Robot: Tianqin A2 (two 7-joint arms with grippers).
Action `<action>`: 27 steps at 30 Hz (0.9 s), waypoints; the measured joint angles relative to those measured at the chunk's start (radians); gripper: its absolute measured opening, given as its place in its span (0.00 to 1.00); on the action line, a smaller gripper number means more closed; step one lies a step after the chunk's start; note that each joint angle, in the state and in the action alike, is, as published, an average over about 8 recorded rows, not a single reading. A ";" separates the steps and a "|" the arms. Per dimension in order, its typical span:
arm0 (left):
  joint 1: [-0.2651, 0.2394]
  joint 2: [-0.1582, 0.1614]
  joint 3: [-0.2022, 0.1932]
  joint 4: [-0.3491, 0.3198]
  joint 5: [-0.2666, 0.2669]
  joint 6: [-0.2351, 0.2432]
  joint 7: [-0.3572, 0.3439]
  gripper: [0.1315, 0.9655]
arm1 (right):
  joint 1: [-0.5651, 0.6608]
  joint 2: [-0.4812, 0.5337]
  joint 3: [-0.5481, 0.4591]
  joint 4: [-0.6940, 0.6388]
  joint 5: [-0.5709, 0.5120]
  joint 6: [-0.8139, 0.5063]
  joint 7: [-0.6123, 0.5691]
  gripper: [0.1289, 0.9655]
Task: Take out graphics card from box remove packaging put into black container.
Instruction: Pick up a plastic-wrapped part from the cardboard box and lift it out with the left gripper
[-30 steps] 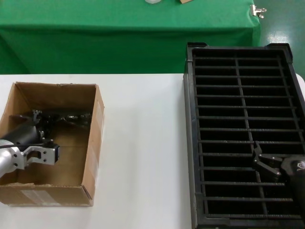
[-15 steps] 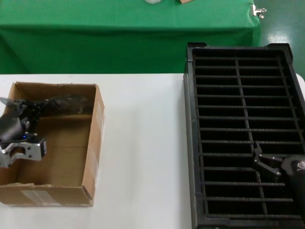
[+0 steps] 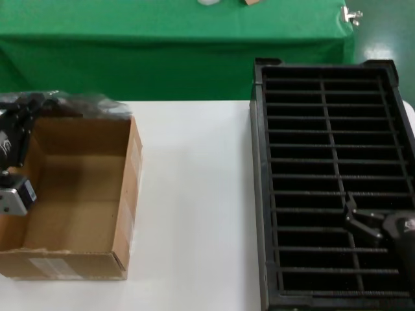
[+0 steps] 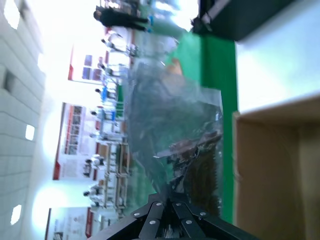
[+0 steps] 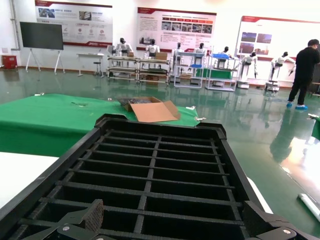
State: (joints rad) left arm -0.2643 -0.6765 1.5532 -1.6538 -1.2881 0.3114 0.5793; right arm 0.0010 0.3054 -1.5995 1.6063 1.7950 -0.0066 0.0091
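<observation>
Crinkly packaging [image 4: 172,125] pinched in left tool [image 4: 170,204], above the box [image 3: 78,194]

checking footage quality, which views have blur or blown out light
Head view: the packaging in the left gripper is motion-smeared. Left wrist view: windows behind the bag are blown out white, everything soft. Right wrist view: evenly lit, black container sharp.

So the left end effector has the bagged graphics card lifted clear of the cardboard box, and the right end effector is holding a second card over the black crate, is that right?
Not quite. The left end effector does hold the bagged graphics card in its antistatic bag above the cardboard box. But the right end effector holds nothing: the right wrist view shows it open and empty over the black crate.
</observation>
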 joint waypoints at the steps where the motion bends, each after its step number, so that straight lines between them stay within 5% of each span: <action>1: 0.024 -0.004 -0.016 -0.039 0.011 0.007 -0.027 0.01 | 0.000 0.000 0.000 0.000 0.000 0.000 0.000 1.00; 6: 0.119 -0.025 -0.057 -0.186 0.030 0.040 -0.124 0.01 | 0.000 0.000 0.000 0.000 0.000 0.000 0.000 1.00; 11: 0.180 -0.034 -0.030 -0.265 0.016 0.051 -0.161 0.01 | 0.000 0.000 0.000 0.000 0.000 0.000 0.000 1.00; 19: 0.242 -0.027 0.073 -0.311 -0.025 0.030 -0.132 0.01 | 0.000 0.001 0.001 0.002 0.000 -0.004 0.000 1.00; 27: 0.251 -0.032 0.100 -0.316 -0.029 0.008 -0.130 0.01 | 0.000 0.022 -0.012 0.057 0.018 -0.103 -0.012 1.00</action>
State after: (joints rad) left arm -0.0134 -0.7083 1.6530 -1.9694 -1.3167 0.3192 0.4491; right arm 0.0014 0.3274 -1.6111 1.6630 1.8134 -0.1091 -0.0031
